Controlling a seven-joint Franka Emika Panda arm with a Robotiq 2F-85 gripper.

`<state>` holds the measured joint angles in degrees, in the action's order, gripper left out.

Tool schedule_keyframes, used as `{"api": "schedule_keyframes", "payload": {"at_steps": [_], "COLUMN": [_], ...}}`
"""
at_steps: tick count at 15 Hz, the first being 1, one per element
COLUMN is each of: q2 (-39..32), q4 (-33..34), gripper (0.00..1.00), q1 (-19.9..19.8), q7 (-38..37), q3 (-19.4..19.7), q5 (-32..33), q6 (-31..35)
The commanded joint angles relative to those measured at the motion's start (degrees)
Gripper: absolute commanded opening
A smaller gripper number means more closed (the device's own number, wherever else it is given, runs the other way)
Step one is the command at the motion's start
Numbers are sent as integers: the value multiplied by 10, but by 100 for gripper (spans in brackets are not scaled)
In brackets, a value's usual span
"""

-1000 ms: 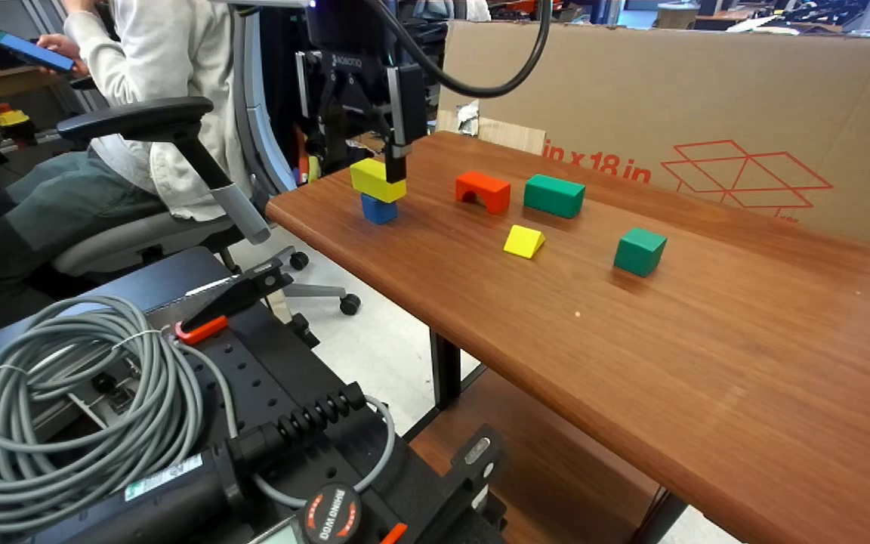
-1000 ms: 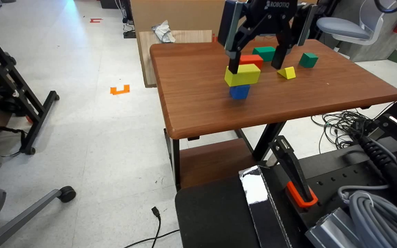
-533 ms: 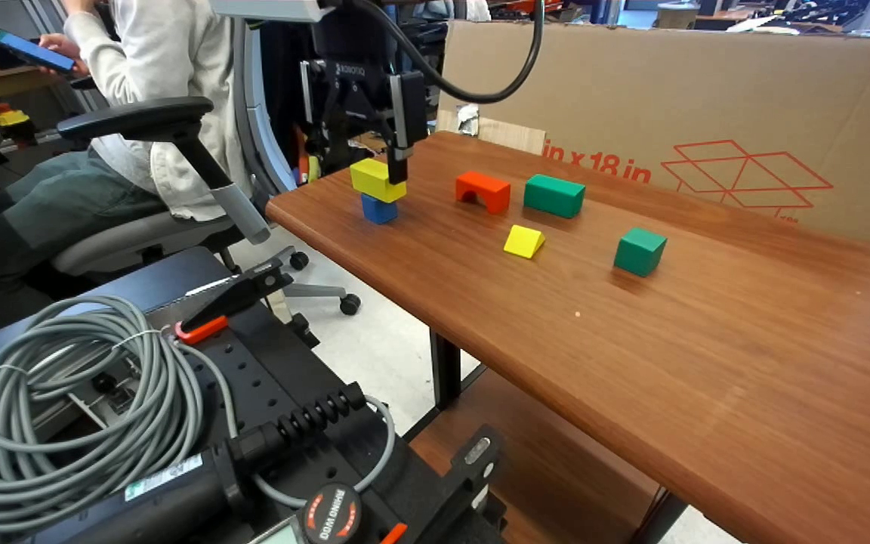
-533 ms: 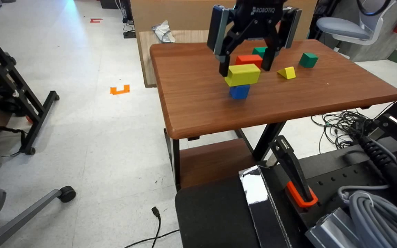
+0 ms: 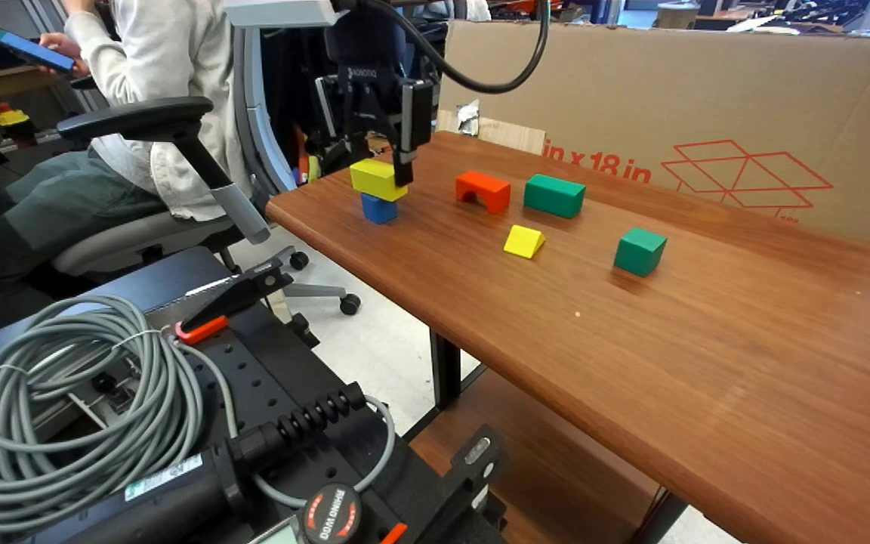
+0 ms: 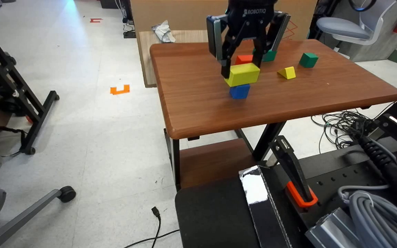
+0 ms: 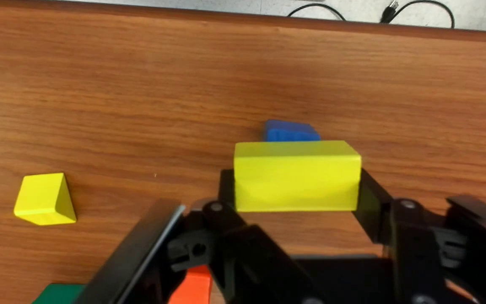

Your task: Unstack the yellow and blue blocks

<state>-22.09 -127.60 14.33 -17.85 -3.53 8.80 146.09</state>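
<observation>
A long yellow block [image 6: 244,76] rests flat across the top of a smaller blue block [image 6: 240,92], and the stack stands near a corner of the wooden table. My gripper [image 7: 297,185] is shut on the yellow block, one finger pressed to each of its short ends. In the wrist view the yellow block hides most of the blue block [image 7: 291,131]; only a strip shows past its far side. No gap shows between the two blocks in both exterior views.
Beside the stack on the table are a red arch [image 5: 483,190], a long green block [image 5: 553,196], a small yellow wedge [image 5: 523,242] and a green cube [image 5: 640,251]. A cardboard sheet [image 5: 631,106] stands behind the table. The table's edge [image 5: 329,234] runs close to the stack.
My gripper has shifted over until it is centred on the yellow block, and its fingers have come together onto the block's ends. The blocks stand practically where they were.
</observation>
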Motion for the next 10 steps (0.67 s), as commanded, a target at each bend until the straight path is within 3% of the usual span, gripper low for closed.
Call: {"api": "schedule_keyframes", "payload": {"at_steps": [1, 6, 10], "q2": [7, 42, 30], "q4": [12, 7, 35], "gripper": [42, 42, 42], "q1": [15, 4, 3], "q7": [-22, -21, -41], "q3": [18, 22, 34], "q5": [25, 20, 30], "q6": [-13, -19, -22]}}
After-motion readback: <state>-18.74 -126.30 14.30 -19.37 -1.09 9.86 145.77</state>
